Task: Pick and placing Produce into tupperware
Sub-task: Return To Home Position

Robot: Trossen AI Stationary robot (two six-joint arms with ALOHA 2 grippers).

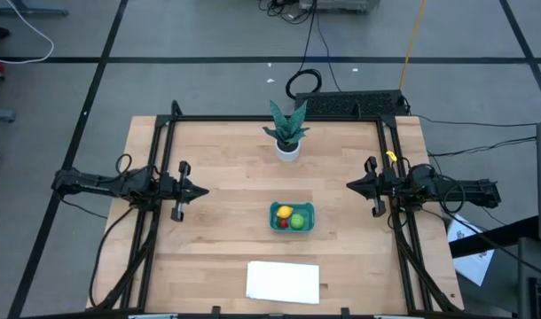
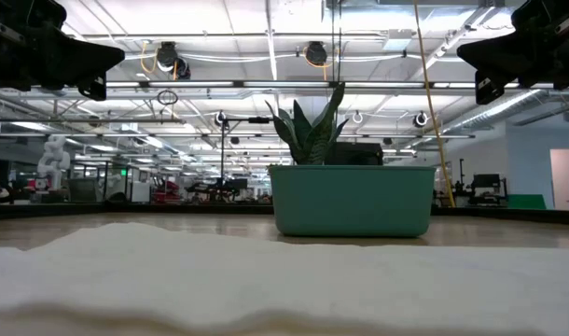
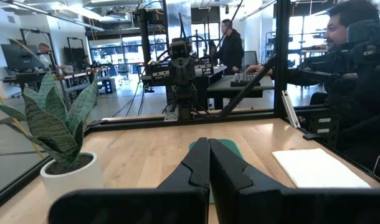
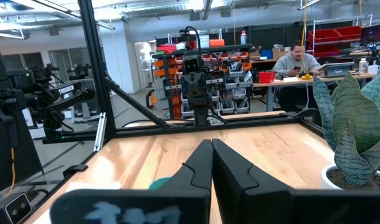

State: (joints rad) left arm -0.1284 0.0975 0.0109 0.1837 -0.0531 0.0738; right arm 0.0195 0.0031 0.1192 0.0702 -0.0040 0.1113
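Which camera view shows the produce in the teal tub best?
The high view: the yellow piece, lime green piece and red piece all show inside the tub. The low view shows only the tub's wall; each wrist view catches just a teal sliver past the shut left pincer or right pincer.

Low view: tub (image 2: 352,199) wall hides produce (image 1: 291,217) and plant pot (image 1: 287,151); white sheet (image 2: 266,280) blurred in foreground.

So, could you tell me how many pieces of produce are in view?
3, all in the teal tub, seen from above: yellow one on the plant side, red one just nearer the white sheet, lime green one to their right. None seen elsewhere.
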